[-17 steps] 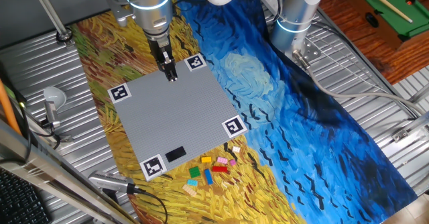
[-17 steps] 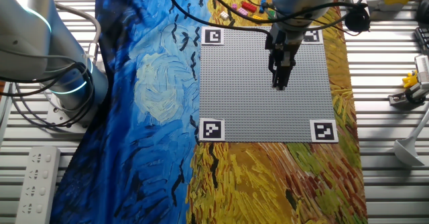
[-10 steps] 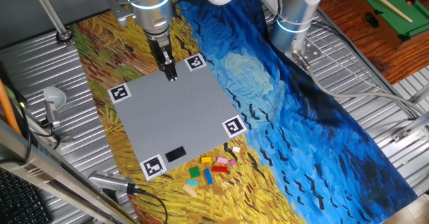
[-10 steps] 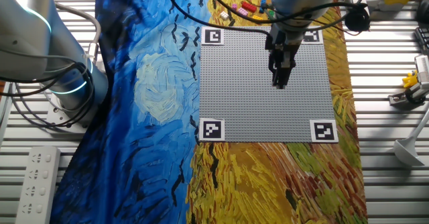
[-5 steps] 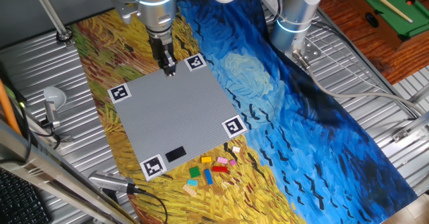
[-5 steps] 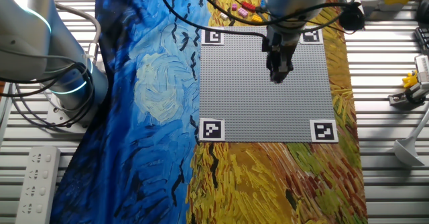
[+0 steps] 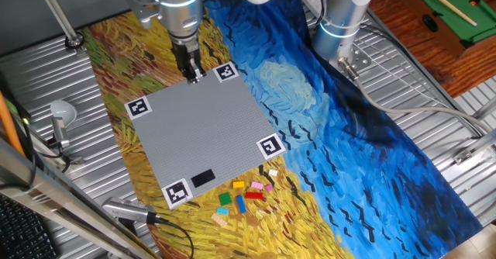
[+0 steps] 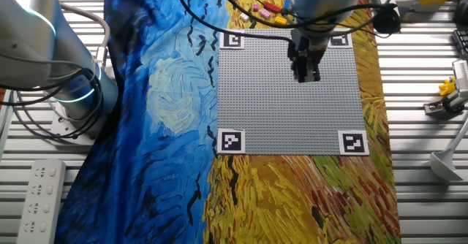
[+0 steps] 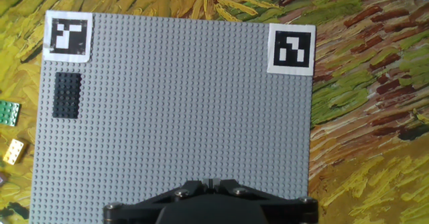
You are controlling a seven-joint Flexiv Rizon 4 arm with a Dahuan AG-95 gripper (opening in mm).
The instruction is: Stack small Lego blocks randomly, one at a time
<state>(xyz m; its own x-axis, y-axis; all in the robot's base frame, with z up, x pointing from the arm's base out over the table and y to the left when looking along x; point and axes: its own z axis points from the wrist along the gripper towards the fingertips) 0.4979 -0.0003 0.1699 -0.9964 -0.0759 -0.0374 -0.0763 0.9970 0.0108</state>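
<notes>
The small Lego blocks [image 7: 244,197] lie loose on the yellow cloth just off the near edge of the grey baseplate [image 7: 201,127]: yellow, red, blue, green, teal, pink and tan. In the other fixed view they show at the top [image 8: 267,9]. The hand view shows a green brick [image 9: 8,111] and a yellow brick [image 9: 15,151] at the left edge. My gripper [image 7: 193,77] hangs above the far edge of the baseplate, far from the blocks. It also shows in the other fixed view [image 8: 305,76] and in the hand view [image 9: 210,182]. Its jaws are shut with nothing between them.
A black flat brick [image 7: 203,177] sits on the baseplate near the blocks, also in the hand view [image 9: 67,94]. Black-and-white marker tags [image 7: 270,146] mark the baseplate corners. A second arm's base [image 7: 341,26] stands at the back right. Metal slats surround the painted cloth.
My gripper has stayed in place over the far edge of the baseplate. It has shut. The blocks have not moved.
</notes>
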